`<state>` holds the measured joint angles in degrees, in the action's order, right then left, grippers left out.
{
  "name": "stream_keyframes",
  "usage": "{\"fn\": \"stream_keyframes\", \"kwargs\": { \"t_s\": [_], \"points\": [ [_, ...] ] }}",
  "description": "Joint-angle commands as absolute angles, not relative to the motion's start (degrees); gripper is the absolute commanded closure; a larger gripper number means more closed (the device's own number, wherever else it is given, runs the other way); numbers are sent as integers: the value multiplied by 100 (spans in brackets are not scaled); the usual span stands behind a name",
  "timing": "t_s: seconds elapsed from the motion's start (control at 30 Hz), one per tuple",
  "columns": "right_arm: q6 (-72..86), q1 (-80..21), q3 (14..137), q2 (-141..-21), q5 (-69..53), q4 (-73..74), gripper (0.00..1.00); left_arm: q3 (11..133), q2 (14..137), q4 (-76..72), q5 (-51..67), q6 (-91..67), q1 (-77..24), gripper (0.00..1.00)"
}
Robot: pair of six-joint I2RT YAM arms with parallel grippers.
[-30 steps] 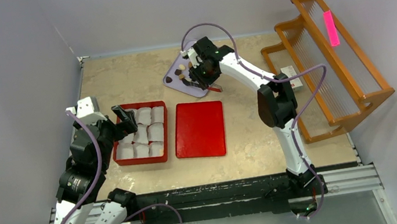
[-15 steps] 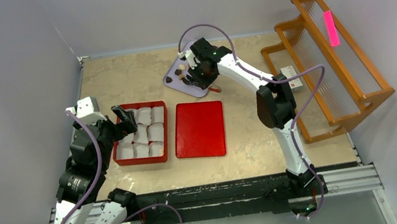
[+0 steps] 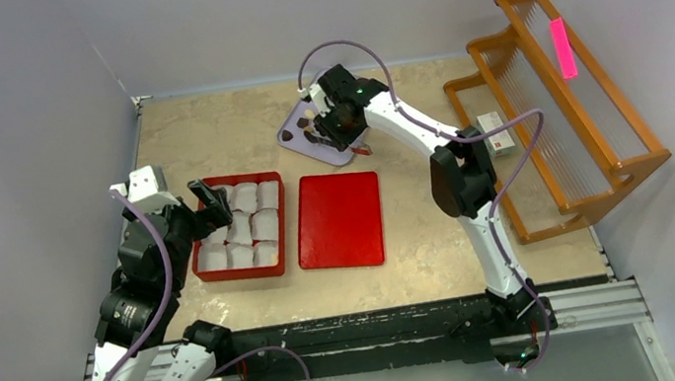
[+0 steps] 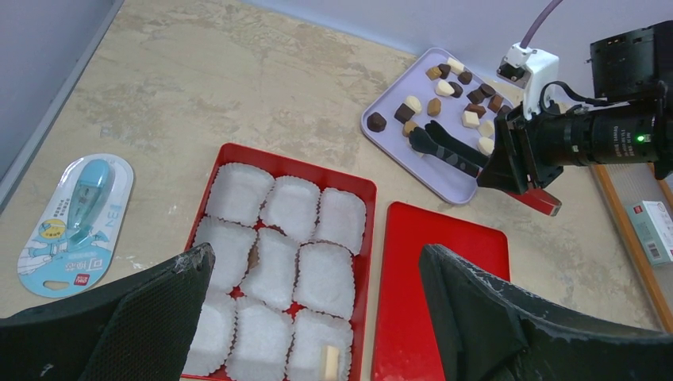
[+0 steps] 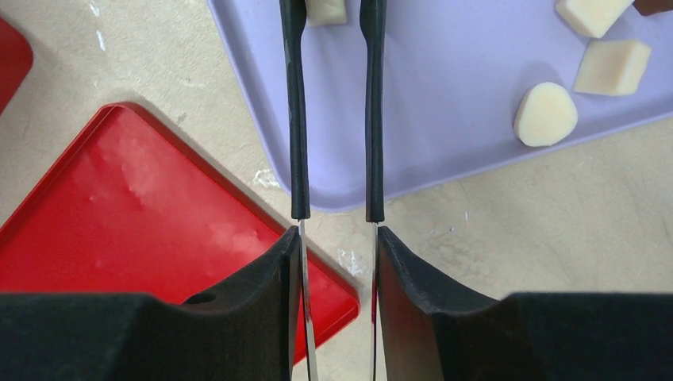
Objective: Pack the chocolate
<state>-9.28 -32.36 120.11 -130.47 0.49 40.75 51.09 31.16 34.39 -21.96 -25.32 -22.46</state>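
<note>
Slip risk at the far edge of the bench (image 3: 205, 129)
Right fingers (image 5: 262, 278) clamped on tongs (image 5: 295, 119), these straddling a cream chocolate (image 5: 325, 9) on the lilac tray (image 5: 460, 143); uneven squeeze liable to flick it off. Left fingers (image 4: 151, 317) wide.

Trays, rack and packet on the desk (image 3: 205, 129)
A red box (image 3: 247, 176) of white paper cups (image 4: 294, 208), flat red lid (image 3: 339, 220) just beside at its 3 o'clock; lavender tray (image 5: 460, 119) under black tongs (image 4: 448, 152) at 12; wooden rack (image 3: 563, 119) at 3; correction-tape packet (image 4: 75, 222) at 9.
</note>
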Motion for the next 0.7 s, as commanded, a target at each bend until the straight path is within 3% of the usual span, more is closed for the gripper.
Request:
{"fn": "stream_keyframes", "kwargs": {
  "t_s": [0.0, 0.67],
  "points": [
    [-1028, -3274, 12357, -13200, 72, 4193, 61, 5130, 3076, 3270, -2307, -2452, -2197, 0],
    [-649, -3357, 11677, -12467, 57, 3972, 77, 5131, 3098, 3278, -2364, -2452, -2197, 0]
  ]
}}
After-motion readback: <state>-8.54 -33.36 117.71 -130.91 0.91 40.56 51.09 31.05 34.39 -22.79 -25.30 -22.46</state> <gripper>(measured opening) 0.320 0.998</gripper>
